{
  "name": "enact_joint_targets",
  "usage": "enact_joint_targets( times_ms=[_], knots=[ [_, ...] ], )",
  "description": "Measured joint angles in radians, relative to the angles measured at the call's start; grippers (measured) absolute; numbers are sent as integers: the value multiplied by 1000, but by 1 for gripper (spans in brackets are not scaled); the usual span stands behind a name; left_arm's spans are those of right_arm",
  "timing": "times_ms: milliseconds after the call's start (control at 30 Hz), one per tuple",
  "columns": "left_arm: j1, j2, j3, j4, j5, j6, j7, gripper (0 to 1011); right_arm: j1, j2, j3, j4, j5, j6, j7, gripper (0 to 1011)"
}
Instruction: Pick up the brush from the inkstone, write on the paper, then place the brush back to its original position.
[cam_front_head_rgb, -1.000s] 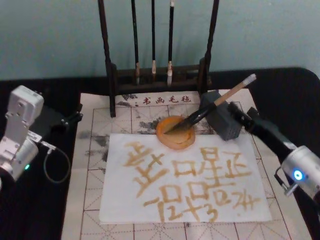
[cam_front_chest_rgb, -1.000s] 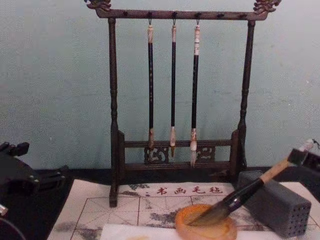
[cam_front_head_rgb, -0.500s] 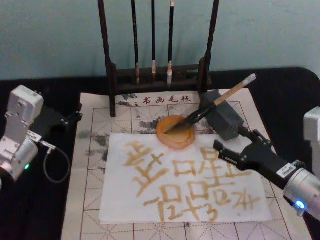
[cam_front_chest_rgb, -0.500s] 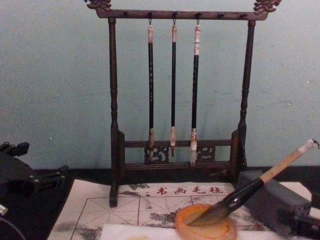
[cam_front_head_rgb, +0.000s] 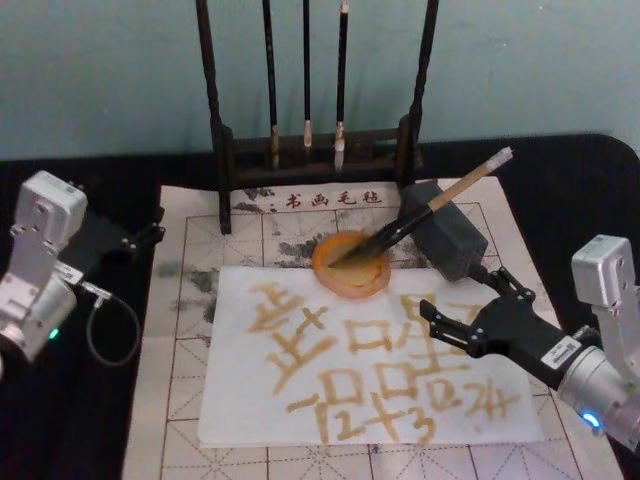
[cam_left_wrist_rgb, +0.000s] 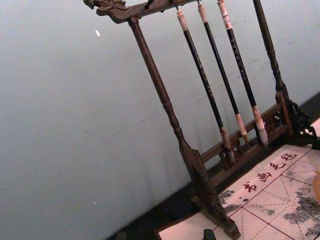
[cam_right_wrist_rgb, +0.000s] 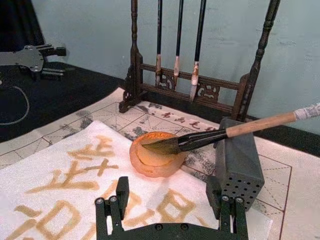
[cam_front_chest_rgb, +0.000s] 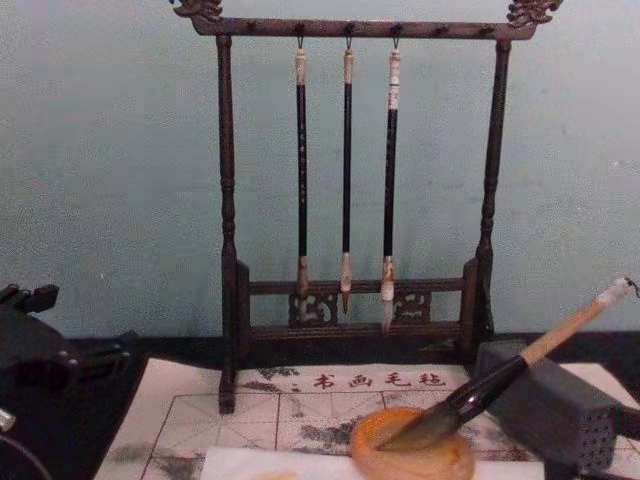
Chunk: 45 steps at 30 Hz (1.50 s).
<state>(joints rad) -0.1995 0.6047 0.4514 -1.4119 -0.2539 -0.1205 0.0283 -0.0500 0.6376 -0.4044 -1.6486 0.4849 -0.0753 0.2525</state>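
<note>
This looks like a calligraphy practice station set up for a robot, indoors against a plain pale blue-green wall (cam_front_chest_rgb: 110, 180). Beyond the right gripper (cam_front_head_rgb: 462, 308), a dark carved wooden rack (cam_front_chest_rgb: 228, 220) holds three thin hanging brushes (cam_front_chest_rgb: 346, 170). Under that gripper lies a cream felt mat (cam_front_head_rgb: 190, 400) with red grid lines and ink stains, spread on a black table (cam_front_head_rgb: 570, 190), with a white sheet (cam_front_head_rgb: 240, 410) covered in amber brush-written characters.
</note>
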Motion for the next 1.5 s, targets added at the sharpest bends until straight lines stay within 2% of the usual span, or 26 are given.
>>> enact_joint_targets(
  times_ms=[1500],
  knots=[
    [0,0,0,0,0,0,0,1001,-1,5,1,-3,9,1,-1,1000]
  ],
)
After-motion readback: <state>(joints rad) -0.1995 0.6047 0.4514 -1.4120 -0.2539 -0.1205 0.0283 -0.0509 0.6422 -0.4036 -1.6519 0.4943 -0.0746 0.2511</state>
